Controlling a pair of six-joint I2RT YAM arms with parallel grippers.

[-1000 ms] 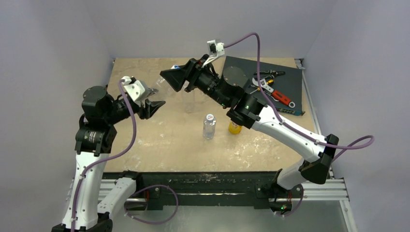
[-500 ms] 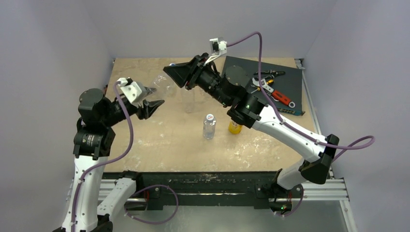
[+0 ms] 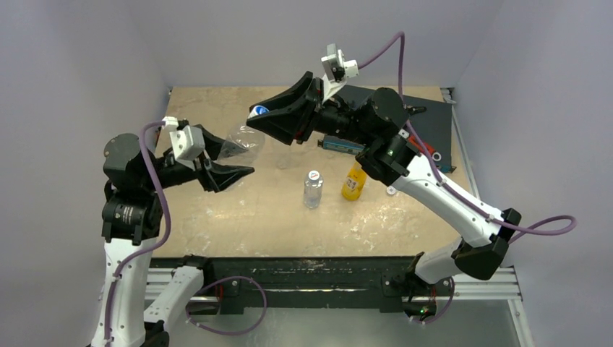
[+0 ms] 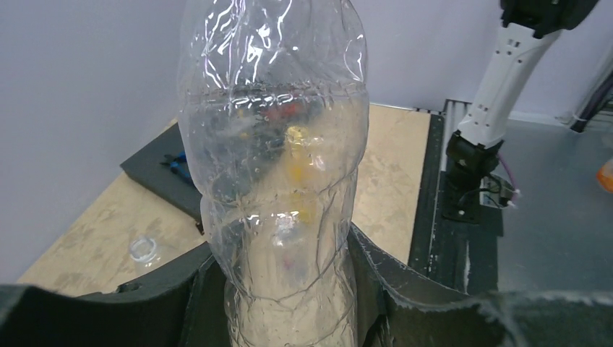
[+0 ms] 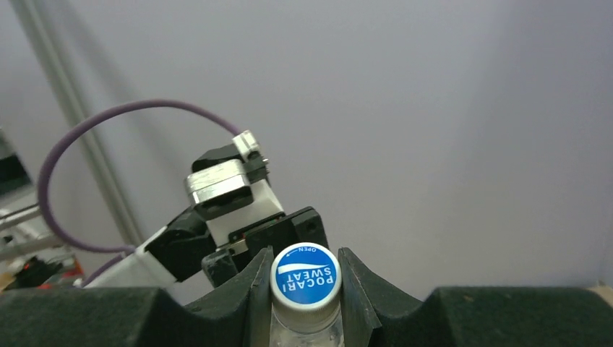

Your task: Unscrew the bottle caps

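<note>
At upper centre, your right gripper [image 3: 254, 118] clamped the blue-topped cap [image 5: 305, 280], left gripper [image 3: 233, 155] the clear bottle [image 3: 243, 142]; twisting needed steady alignment.

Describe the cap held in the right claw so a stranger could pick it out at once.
Above the far-left part of the wooden table, the left claw holds a clear bottle in the air. The cap sits on its raised neck, pinched in the right claw. Its top is blue with white lettering, whereas the nearby standing bottle's cap is white.

"POCARI SWEAT" and "OPEN" on the blue-topped cap [image 5: 305, 272]
</note>
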